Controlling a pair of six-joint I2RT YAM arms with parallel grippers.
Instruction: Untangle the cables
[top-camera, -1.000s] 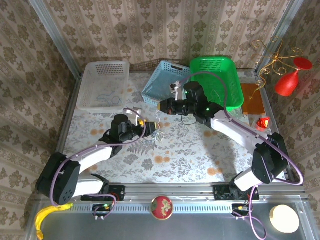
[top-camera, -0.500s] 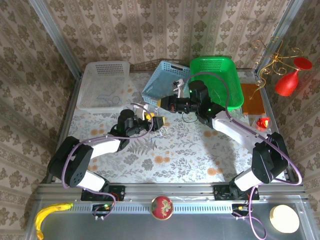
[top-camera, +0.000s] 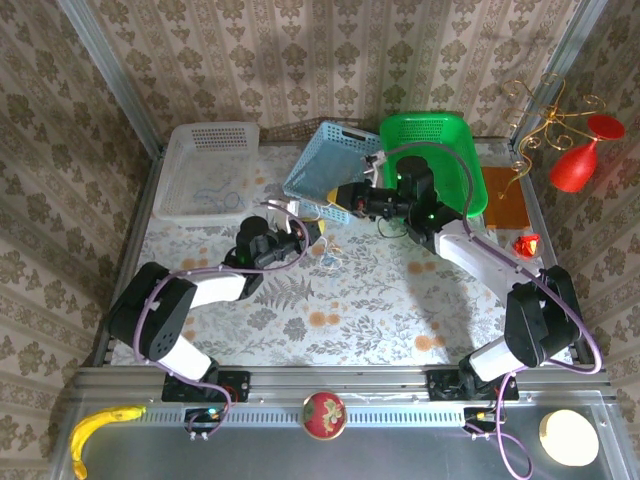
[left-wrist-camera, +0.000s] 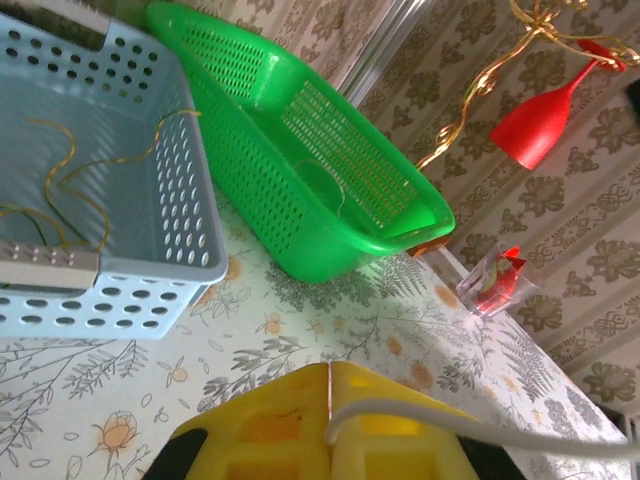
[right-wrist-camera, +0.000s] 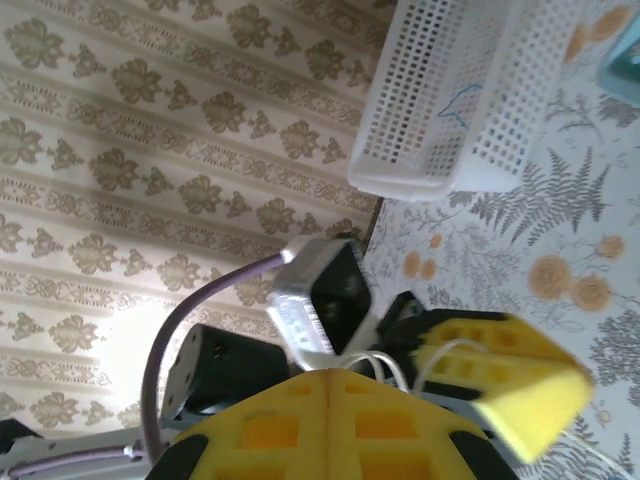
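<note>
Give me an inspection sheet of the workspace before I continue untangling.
Surface: floral tablecloth, lying flat.
Job's things: whitish cable running from the left gripper; yellow cable in blue basket; bluish cable in white basket.
Clutter: green basket, orange mat, banana on front ledge.
Grippers: left gripper shut on whitish cable; right gripper shut, grip unclear.
Cables: purple arm wires, one arching over green basket.
Surroundings: patterned walls, red goblet.

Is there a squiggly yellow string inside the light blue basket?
Yes, the left wrist view shows a thin yellow cord snaking across the floor of the blue basket.
</note>
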